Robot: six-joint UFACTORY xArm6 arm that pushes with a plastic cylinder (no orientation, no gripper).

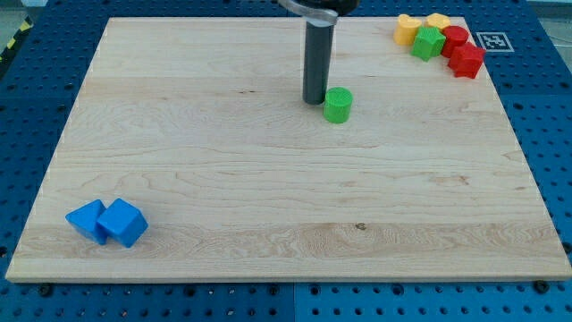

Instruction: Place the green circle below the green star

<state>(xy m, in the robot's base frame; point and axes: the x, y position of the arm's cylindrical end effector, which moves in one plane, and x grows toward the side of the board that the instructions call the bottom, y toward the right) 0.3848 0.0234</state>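
My tip (315, 100) has no pincer; it sits just left of the green circle (338, 105). The green star (428, 42) is far off at the top right, so most pushing is left.

Green blocks: two, a green circle (337, 105) near the middle of the board's upper half and a green star (428, 42) in the cluster at the view's top right.
Yellow blocks: two, yellow block one (407, 29) and yellow block two (438, 21), both in the same top-right cluster; shapes unclear.
Red blocks: two, red block one (455, 38) and red block two (466, 61), also in that cluster; shapes unclear.
Blue blocks: two, blue block one (86, 219) and blue block two (122, 222), touching at the view's bottom left.
Blocks in all: eight.
Wooden boards: one, the board (268, 197).
Rods: one, ending in my tip (314, 100).
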